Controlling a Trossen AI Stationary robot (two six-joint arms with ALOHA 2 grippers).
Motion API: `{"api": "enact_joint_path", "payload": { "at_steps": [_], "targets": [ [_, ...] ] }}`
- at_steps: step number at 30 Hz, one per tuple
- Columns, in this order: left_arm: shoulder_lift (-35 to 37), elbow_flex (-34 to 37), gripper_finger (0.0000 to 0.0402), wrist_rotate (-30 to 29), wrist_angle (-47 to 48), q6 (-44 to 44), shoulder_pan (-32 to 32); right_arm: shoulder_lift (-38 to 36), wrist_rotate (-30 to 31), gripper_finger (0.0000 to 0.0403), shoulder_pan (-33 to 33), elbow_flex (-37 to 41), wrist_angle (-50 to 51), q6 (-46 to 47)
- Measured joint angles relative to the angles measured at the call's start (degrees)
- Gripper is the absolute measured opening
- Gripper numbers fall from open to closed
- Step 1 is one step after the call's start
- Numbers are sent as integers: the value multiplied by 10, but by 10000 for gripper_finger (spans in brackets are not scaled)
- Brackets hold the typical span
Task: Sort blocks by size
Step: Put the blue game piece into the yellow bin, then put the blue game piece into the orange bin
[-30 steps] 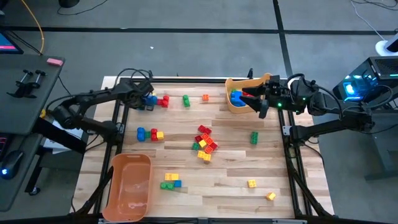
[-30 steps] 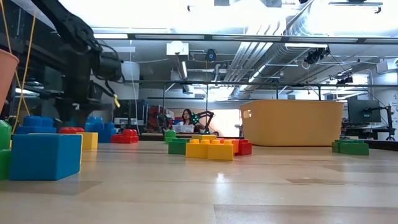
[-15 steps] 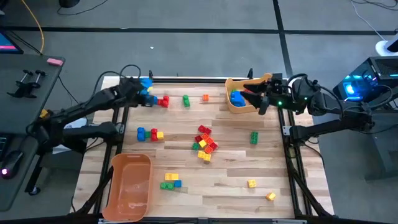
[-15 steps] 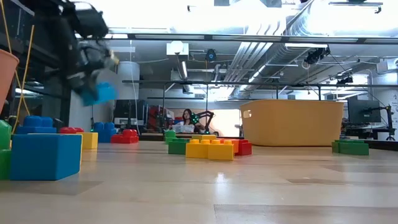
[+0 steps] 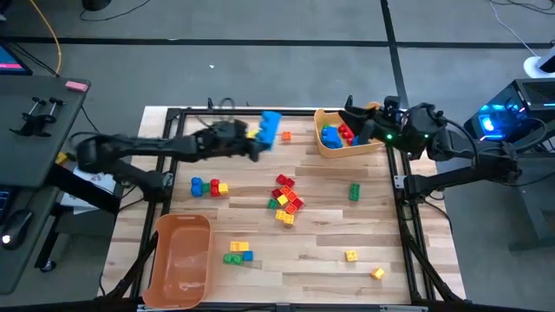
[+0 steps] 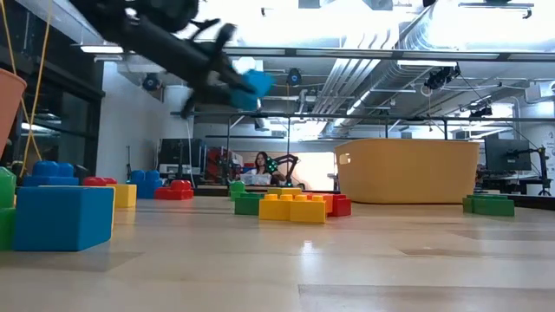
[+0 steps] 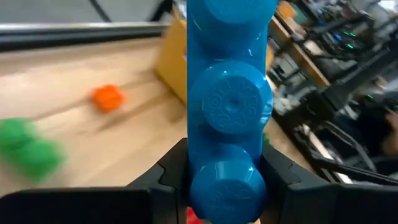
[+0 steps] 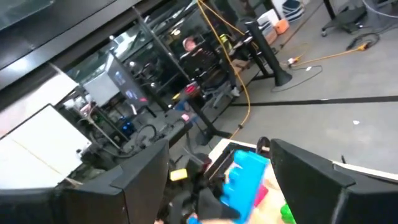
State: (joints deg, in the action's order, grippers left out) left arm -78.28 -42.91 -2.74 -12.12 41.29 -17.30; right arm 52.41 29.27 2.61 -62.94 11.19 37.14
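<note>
Blue block (image 5: 270,126) sits clamped in my left gripper (image 5: 258,133), raised above the counter (image 5: 321,234); my right gripper (image 5: 354,121) hangs open-fingered over the bin (image 5: 323,152).

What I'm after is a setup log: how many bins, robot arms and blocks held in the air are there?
Bins: 2 (far bin, near bin)
Arms: 2 (left arm, right arm)
Blocks held aloft: 1 (blue block, in left tool)
Total: 5

- Long blue block (image 5: 269,126): studded oblong, raised above the table's far edge.
- Mixed cluster (image 5: 284,198): red, yellow, green blocks, table centre.
- Green block (image 5: 354,191): alone, right of cluster.
- Blue and yellow blocks (image 5: 206,186): left side.
</note>
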Motion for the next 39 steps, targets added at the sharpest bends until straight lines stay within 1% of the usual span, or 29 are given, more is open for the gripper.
{"api": "enact_joint_path", "payload": {
  "at_steps": [2, 5, 10, 15, 19, 20, 21, 24, 27, 30, 33, 36, 39],
  "targets": [
    [-62, -41, 98, 24, -14, -9, 4, 6, 4, 275, 0, 0, 1, 0],
    [-150, -122, 98, 48, -11, -35, 12, 18, 5, 275, 0, 0, 1, 0],
    [-276, -280, 98, 57, -7, -75, 11, 35, -5, 275, 0, 0, 2, -1],
    [-379, -438, 98, 57, 26, -129, -2, 44, -7, 275, 0, 0, 2, -14],
    [-447, -537, 99, 54, 21, -166, -8, 46, -6, 275, 0, 0, 2, -14],
    [-461, -558, 105, 54, 19, -173, -8, 46, -6, 275, 0, 0, 2, -14],
    [-472, -575, 120, 54, 20, -177, -8, 45, -6, 275, 0, 0, 2, -15],
    [-494, -614, 186, 54, 47, -195, -7, 45, -6, 275, 0, 0, 2, -13],
    [-497, -638, 251, 54, 96, -224, -7, 45, -6, 275, 0, 0, 1, -13],
    [-488, -649, 297, 54, 156, -258, -10, 45, -6, 275, 0, 0, 1, -14],
    [-465, -654, 319, 57, 239, -270, -16, 45, -6, 275, 0, 0, 1, -15],
    [-423, -655, 322, 48, 350, -270, -26, 45, -6, 275, 0, 0, 1, -16],
    [-382, -654, 317, 15, 485, -274, -34, 45, -11, 275, 0, 0, 2, -16]
  ]
}}
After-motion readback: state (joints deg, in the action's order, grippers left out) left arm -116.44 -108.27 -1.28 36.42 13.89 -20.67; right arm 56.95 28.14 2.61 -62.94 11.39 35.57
